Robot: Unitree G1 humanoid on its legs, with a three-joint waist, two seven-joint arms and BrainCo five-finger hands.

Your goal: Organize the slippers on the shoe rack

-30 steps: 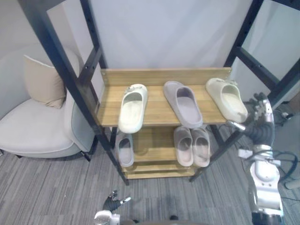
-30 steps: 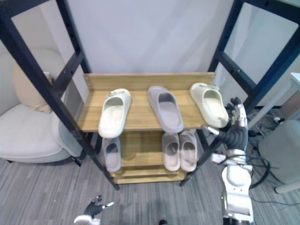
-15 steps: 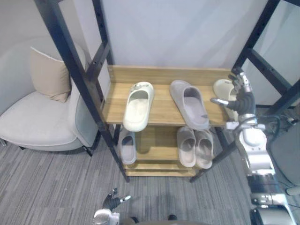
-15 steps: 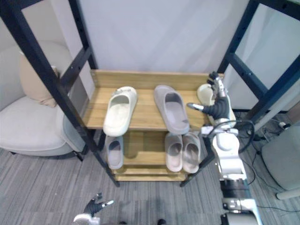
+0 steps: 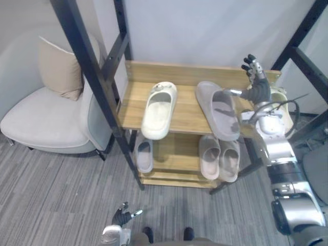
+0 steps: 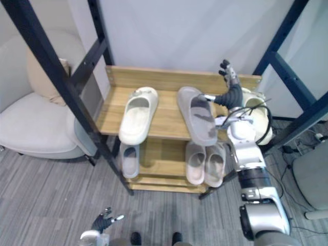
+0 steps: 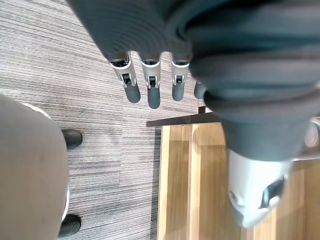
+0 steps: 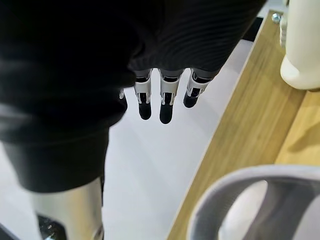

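A wooden shoe rack [image 5: 179, 120] holds three slippers on its top shelf. A cream slipper [image 5: 159, 109] lies at the left and a grey slipper [image 5: 221, 110] in the middle, its heel past the front edge. Another cream slipper [image 6: 259, 110] lies at the right, partly hidden by my right arm. My right hand [image 5: 254, 84] hovers open over the shelf between the grey slipper and the right cream one, thumb towards the grey slipper; the right wrist view shows its straight fingers [image 8: 162, 102] holding nothing. Low over the carpet, my left hand [image 5: 123, 215] is open and idle.
The lower shelf carries a small grey slipper [image 5: 144, 155] at the left and a beige pair [image 5: 219, 158] at the right. Black metal posts [image 5: 97, 82] frame the rack. A pale armchair [image 5: 46, 123] with a beige cushion stands to the left.
My right hand has risen from beside the rack's right post and moved left over the top shelf, to beside the grey slipper. The camera view has shifted too. The slippers lie as before.
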